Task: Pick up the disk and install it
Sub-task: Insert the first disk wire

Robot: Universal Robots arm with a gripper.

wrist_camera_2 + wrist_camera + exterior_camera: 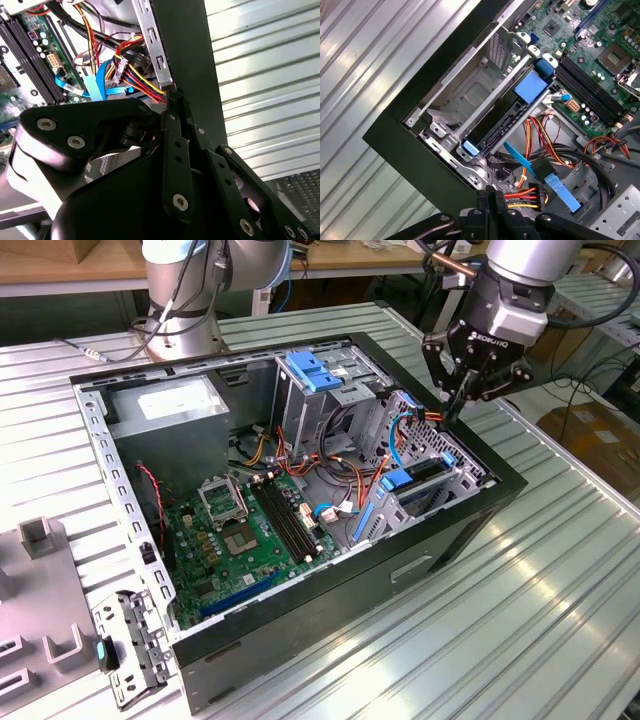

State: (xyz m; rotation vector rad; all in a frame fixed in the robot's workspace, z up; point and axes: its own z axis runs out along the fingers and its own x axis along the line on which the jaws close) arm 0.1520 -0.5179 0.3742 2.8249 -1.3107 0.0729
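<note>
The hand [458,405] hangs at the upper right of the exterior view, over the far right rim of the open computer case [330,630], its fingers nearly closed, most likely on something thin. The fingertips point down at the bundle of red, yellow and black cables [425,418] beside the drive cage [440,485].

The disk [420,477] sits below the hand and a little toward the frame's lower left, standing on edge in the drive cage, its blue side rails showing at both ends. It appears seated in its slot, though the cage walls hide most of it. Hand and disk are apart.

In the first wrist view the disk [502,117] runs diagonally through the centre, dark-edged with blue clips, above the closed fingertips [487,197] at the bottom edge. The motherboard [250,535] lies at the case's lower left, and the case rests on the ribbed metal worktop [560,580].
</note>
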